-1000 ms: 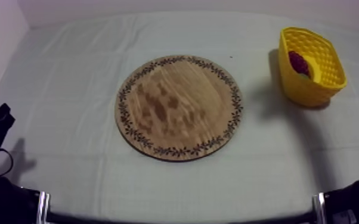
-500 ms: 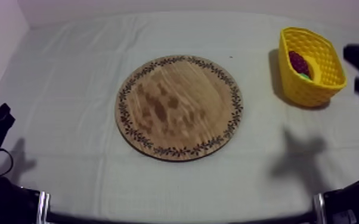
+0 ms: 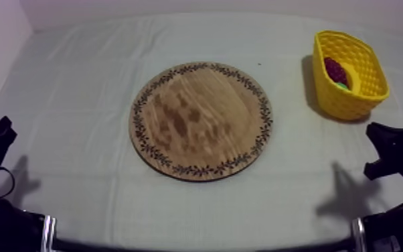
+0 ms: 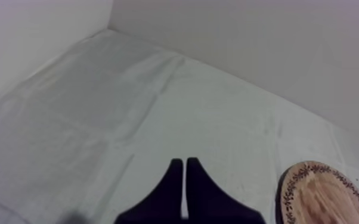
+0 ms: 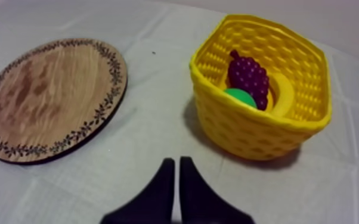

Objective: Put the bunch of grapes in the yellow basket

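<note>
My right gripper (image 5: 177,162), fingers pressed together, hangs at the near side of the yellow basket (image 5: 259,128); my left gripper (image 4: 185,162) rests, likewise closed.

The desk (image 3: 77,80) was covered by a grey-white cloth (image 3: 110,194). In the top view, a round wooden board (image 3: 201,120) was set at centre frame and a yellow basket (image 3: 338,100) at upper right, well apart.

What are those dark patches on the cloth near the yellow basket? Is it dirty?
Top view: only shadows, one from the yellow basket falling toward the wooden board, another from my right hand on the cloth. Right wrist view: the basket's shadow hugs its base on the board side; no stains.
</note>
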Available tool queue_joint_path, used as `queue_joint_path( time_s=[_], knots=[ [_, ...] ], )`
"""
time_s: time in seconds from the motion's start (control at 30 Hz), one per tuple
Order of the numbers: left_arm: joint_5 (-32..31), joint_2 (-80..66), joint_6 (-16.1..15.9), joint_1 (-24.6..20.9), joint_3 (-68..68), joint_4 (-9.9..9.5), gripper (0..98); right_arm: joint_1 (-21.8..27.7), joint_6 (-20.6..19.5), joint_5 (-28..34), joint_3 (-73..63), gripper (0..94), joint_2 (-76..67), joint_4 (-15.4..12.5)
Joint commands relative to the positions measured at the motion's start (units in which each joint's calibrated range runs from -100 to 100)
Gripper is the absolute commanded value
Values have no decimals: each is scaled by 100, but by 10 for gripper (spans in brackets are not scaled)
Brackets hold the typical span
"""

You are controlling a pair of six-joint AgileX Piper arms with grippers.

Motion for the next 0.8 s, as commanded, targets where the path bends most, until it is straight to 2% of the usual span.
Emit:
queue_joint_path(
  time_s=[0.0,0.23,0.77],
  knots=[
    [3,3,0,-1,4,1,0,-15,45,-28,11,3,-139,100],
    [3,3,0,-1,4,1,0,108,486,-51,26,3,-392,222],
    [3,3,0,-1,4,1,0,309,390,-24,27,3,-481,231]
  ],
)
